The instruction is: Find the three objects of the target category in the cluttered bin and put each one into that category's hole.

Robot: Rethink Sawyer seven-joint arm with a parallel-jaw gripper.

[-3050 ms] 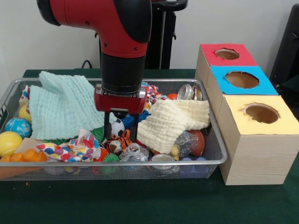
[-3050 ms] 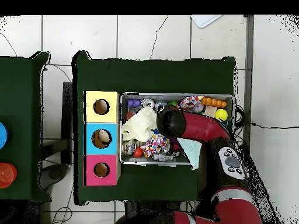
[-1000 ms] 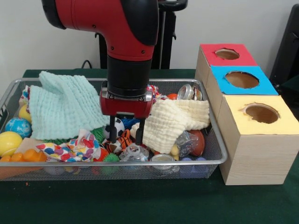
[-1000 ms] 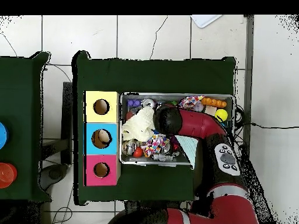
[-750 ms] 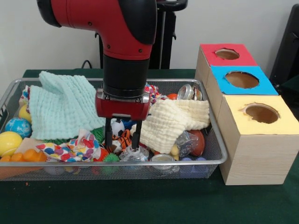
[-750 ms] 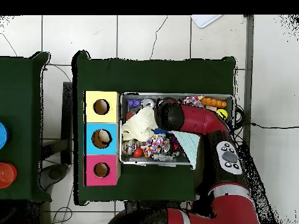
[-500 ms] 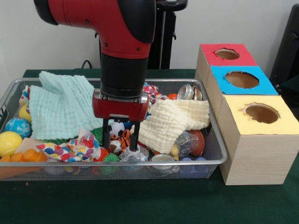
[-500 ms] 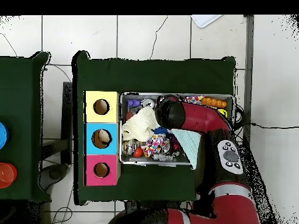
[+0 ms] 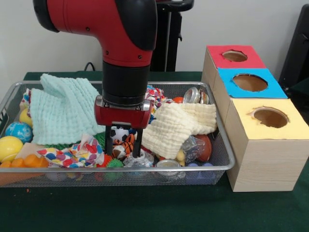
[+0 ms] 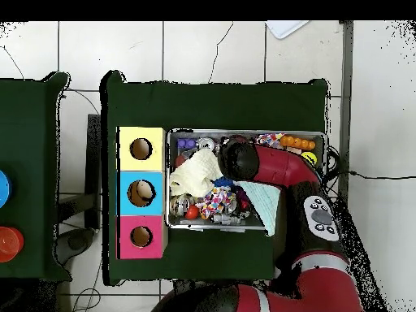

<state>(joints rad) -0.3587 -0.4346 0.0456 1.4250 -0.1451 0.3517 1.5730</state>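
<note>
Front view has the gripper (image 9: 123, 147) low in the bin (image 9: 219, 140), fingers apart, gripping nothing — I'd center over the clear bottle (image 9: 138, 158) before closing.

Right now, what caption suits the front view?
Red robot arm's open gripper reaches into a cluttered wire bin beside three holed boxes.
</note>
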